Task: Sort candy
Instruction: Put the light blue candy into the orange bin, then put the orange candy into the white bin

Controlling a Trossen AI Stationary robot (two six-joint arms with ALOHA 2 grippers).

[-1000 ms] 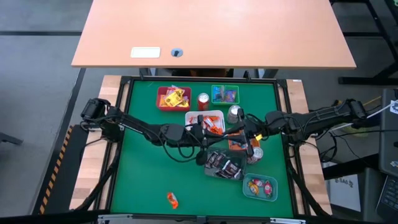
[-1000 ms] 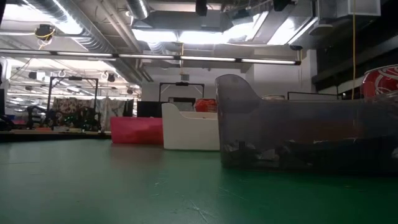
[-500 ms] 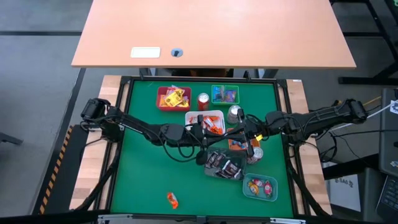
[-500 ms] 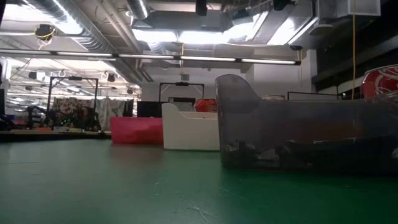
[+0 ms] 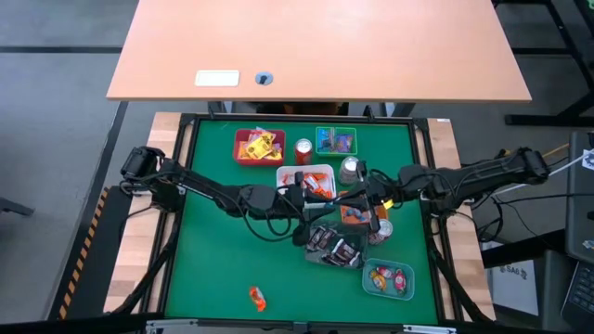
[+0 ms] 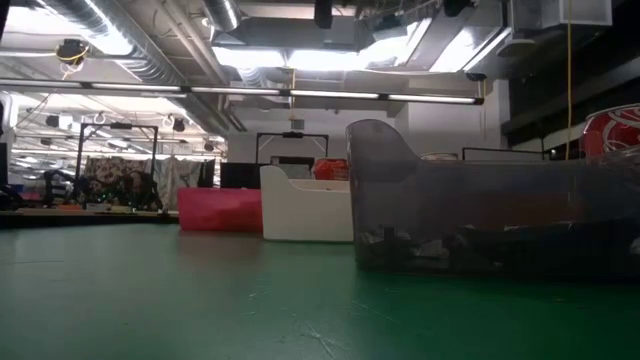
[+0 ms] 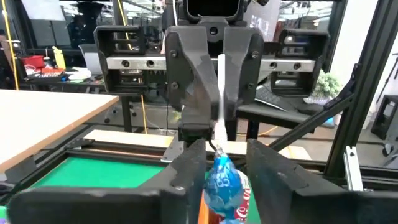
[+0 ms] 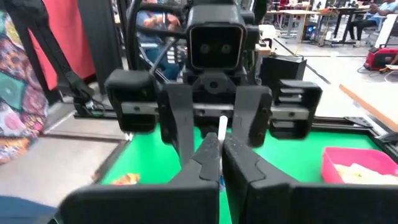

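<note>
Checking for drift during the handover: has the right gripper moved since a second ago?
Barely, if at all: in the high view the right gripper stays just right of the white tray.

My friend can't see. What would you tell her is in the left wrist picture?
A blue lollipop sits between the two parted dark fingers of the left end effector. Facing it, the right end effector pinches the lollipop's white stick. The green table and a tan desk show off to one side.

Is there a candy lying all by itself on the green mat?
Yes, one orange candy lies alone on the green mat near its front edge, apart from every tray.
</note>
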